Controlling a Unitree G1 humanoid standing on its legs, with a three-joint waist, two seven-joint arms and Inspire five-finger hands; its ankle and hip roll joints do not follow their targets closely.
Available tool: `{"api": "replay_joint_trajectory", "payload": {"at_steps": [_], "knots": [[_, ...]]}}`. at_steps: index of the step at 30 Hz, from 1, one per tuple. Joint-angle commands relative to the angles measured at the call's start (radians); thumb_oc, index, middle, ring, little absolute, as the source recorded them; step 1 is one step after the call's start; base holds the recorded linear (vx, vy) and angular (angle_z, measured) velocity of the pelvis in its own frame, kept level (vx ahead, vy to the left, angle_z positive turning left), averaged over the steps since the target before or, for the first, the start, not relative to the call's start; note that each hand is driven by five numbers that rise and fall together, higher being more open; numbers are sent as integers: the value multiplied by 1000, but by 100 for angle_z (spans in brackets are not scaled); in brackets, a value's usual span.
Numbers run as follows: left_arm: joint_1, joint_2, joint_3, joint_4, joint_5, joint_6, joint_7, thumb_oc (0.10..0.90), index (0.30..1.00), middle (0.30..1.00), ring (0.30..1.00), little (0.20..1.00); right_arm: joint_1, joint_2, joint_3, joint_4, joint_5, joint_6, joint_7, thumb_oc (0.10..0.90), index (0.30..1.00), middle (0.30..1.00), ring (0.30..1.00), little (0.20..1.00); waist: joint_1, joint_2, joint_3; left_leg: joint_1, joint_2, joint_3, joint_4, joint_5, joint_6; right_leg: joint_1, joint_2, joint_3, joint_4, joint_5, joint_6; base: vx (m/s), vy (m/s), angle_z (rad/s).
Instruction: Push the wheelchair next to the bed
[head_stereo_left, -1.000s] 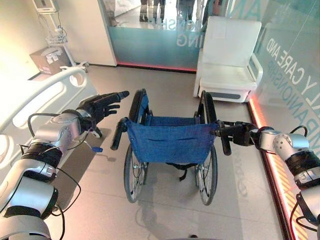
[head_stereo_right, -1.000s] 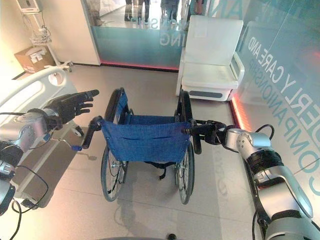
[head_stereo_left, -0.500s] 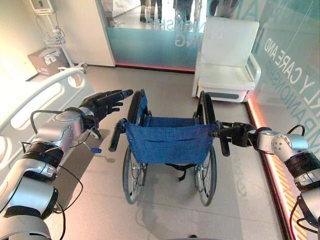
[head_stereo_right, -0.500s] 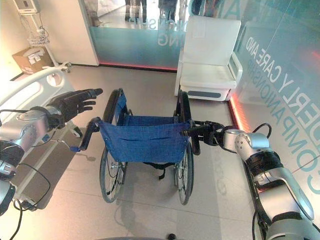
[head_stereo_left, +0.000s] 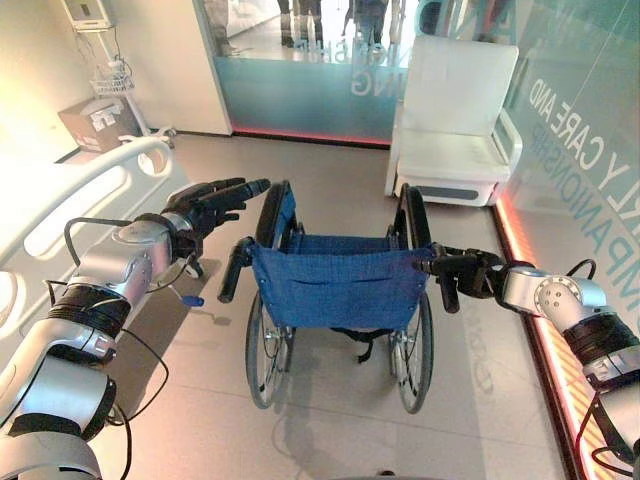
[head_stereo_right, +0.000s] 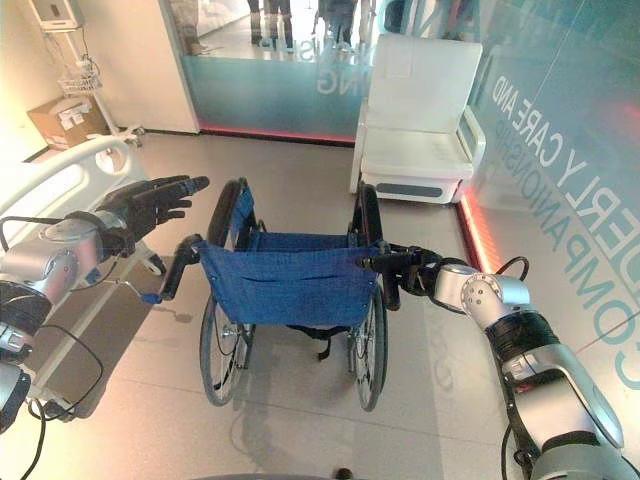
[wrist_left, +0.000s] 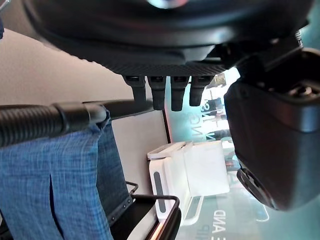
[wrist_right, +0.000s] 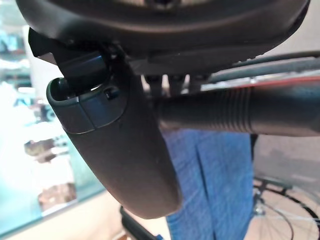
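The wheelchair (head_stereo_left: 335, 285), with a blue cloth back and black push handles, stands on the floor in front of me, facing away. My right hand (head_stereo_left: 468, 272) is still open at its right push handle (wrist_right: 235, 117), with the thumb (wrist_right: 130, 150) across the grip. My left hand (head_stereo_left: 205, 200) is open, its fingers straight, in the air above and to the left of the left push handle (head_stereo_left: 235, 268), not touching it. In the left wrist view that handle (wrist_left: 45, 122) lies just past the fingers (wrist_left: 162, 92). The white bed (head_stereo_left: 90, 195) with its side rail runs along the left.
A white armchair (head_stereo_left: 455, 120) stands against the glass wall ahead on the right. A glowing floor strip (head_stereo_left: 535, 300) runs along the right wall. A cardboard box (head_stereo_left: 95, 120) and a wire cart (head_stereo_left: 115, 80) sit in the far left corner. Bare floor lies between wheelchair and bed.
My left hand has reached a little further forward beside the wheelchair. My right hand has stayed open at the right handle. The wheelchair has hardly moved.
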Motion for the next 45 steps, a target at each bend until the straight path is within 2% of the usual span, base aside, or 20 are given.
{"api": "replay_joint_trajectory", "payload": {"at_steps": [1,2,7,14,21,26,31,32,33,34,35,45], "knots": [[-74,53,27,-43,5,-69,28,800,900,900,900,900,-10,101,20,-170,256,-36,19,800,900,900,900,900,48,-1,-43,-43,-58,-4,3,-12,-15,48,-17,-75,2,-35,34,0,0,0],[-67,55,29,-55,7,-69,32,800,900,900,900,900,1,111,17,-188,307,-50,-9,800,900,900,900,900,48,-1,-41,-43,-58,-5,3,-12,-15,49,-16,-76,2,-35,33,0,0,0],[-57,66,30,-76,0,-60,44,800,900,900,900,900,13,122,13,-249,375,-111,-92,800,900,900,900,900,46,2,-42,-44,-58,-5,3,-11,-15,47,-16,-76,2,-34,35,-3,-1,1],[-36,97,47,-101,-12,-48,45,800,900,900,900,900,33,83,6,-350,382,-125,-124,800,900,900,900,900,41,5,-41,-45,-57,-1,3,-9,-16,45,-18,-71,2,-33,38,0,0,0],[-6,111,65,-107,-19,-59,58,800,900,900,900,900,72,32,-11,-404,308,-90,-101,800,900,900,900,900,28,5,-41,-43,-59,4,3,-10,-14,42,-17,-59,2,-30,39,0,0,0],[4,121,77,-96,-24,-71,65,800,900,900,900,900,98,-16,-26,-388,182,-15,-28,800,900,900,900,900,19,3,-42,-42,-60,11,3,-10,-13,41,-17,-54,2,-29,41,0,0,0],[10,116,81,-92,-34,-71,87,800,900,900,900,900,110,-40,-14,-364,129,48,34,800,900,900,900,900,16,1,-40,-41,-61,12,3,-9,-12,41,-18,-53,2,-27,41,0,0,0],[12,115,81,-94,-38,-70,90,800,900,900,900,900,116,-37,-6,-356,113,46,49,573,559,559,559,559,17,1,-39,-40,-61,12,3,-8,-12,42,-19,-55,2,-27,41,0,0,0],[14,112,78,-96,-44,-74,95,800,900,900,900,900,119,-33,1,-350,107,37,53,541,512,512,512,512,18,2,-38,-40,-60,13,3,-8,-12,43,-19,-57,2,-27,40,0,0,0],[15,107,76,-102,-49,-73,105,800,900,900,900,900,118,-25,8,-339,93,28,67,439,359,359,359,359,21,2,-36,-39,-60,11,3,-8,-12,44,-19,-59,2,-28,40,0,0,0],[15,104,76,-103,-51,-73,106,800,900,900,900,900,116,-22,11,-335,93,25,68,400,300,300,300,300,22,2,-35,-39,-61,10,3,-8,-12,45,-19,-59,2,-28,40,0,0,0],[47,85,89,-150,-77,-65,160,800,900,900,900,900,108,8,36,-329,106,14,46,400,300,300,300,300,38,1,-21,-41,-61,-4,3,-4,-14,51,-21,-74,2,-32,41,1,1,1]]}}
